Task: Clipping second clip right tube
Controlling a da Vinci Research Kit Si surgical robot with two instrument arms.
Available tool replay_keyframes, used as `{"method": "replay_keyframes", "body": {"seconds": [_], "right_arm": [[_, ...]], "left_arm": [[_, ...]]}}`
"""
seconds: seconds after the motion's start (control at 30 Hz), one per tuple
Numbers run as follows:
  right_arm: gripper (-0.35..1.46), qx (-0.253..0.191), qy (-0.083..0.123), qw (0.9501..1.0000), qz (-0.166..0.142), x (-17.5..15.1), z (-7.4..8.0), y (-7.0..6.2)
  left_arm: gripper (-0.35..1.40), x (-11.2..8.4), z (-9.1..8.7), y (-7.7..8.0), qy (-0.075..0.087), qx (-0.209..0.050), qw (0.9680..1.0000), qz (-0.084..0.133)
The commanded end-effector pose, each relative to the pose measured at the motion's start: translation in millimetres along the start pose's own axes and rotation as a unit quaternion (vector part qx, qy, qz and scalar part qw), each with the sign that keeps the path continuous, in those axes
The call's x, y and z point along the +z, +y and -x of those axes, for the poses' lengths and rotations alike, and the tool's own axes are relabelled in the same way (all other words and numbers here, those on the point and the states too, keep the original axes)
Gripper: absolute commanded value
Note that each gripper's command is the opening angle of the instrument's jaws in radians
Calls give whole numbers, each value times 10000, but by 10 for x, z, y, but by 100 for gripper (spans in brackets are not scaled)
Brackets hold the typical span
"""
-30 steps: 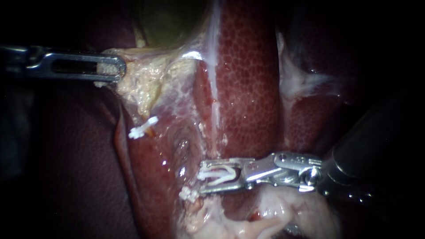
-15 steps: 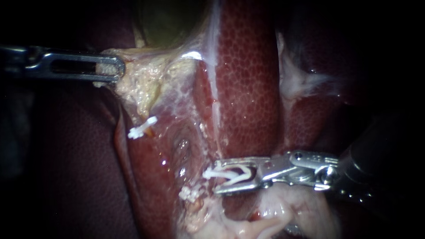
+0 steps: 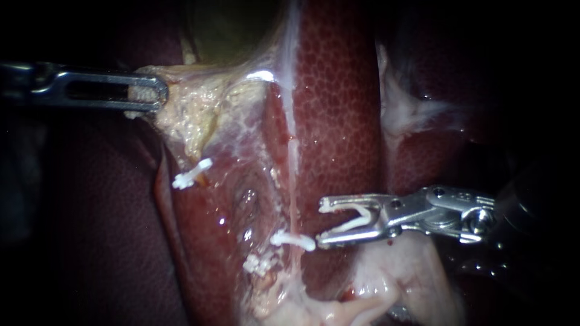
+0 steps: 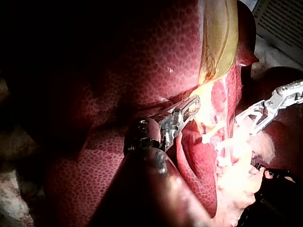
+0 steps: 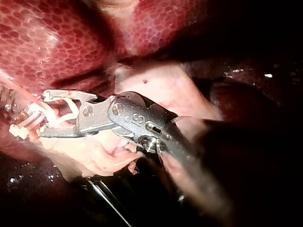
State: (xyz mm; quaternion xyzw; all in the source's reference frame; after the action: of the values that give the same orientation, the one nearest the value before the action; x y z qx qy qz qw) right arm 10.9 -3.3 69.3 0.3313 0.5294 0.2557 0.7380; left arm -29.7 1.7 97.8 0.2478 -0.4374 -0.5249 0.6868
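My right instrument [image 3: 323,223] comes in from the right with its jaws open, a white V-shaped piece showing between them. Its tips stand just right of a thin pale tube [image 3: 292,193] that runs down over the liver [image 3: 338,108]. A white clip [image 3: 293,239] sits shut across that tube, free of the jaws. Just below it is another white clip [image 3: 258,264]. A third clip [image 3: 193,174] lies further left. My left instrument [image 3: 148,92] is shut on pale tissue [image 3: 199,115] under the gallbladder [image 3: 232,30]. In the right wrist view the open jaws [image 5: 45,113] stand beside the clips [image 5: 19,130].
Pale fatty tissue [image 3: 386,278] lies under the right instrument's shaft. Dark liver lobes [image 3: 103,229] fill the left side. In the left wrist view my left instrument [image 4: 187,111] holds tissue beside the gallbladder [image 4: 218,38], and my right instrument [image 4: 255,116] stands across from it.
The right instrument's jaws have opened and drawn back to the right and slightly up, leaving a white clip on the tube. The left instrument has held still.
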Motion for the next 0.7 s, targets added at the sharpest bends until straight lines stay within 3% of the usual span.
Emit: {"method": "replay_keyframes", "body": {"seconds": [0.03,0.5,0.7], "right_arm": [[44,-1,-2,10000,10,4,2,0],[51,-86,25,9999,117,48,25,16],[52,-29,-19,10000,80,66,32,16]], "left_arm": [[-35,0,0,0,1,-1,10000,1],[-35,-1,0,-2,-1,-3,10000,6],[-35,-1,-1,-2,-2,-3,10000,7]]}}
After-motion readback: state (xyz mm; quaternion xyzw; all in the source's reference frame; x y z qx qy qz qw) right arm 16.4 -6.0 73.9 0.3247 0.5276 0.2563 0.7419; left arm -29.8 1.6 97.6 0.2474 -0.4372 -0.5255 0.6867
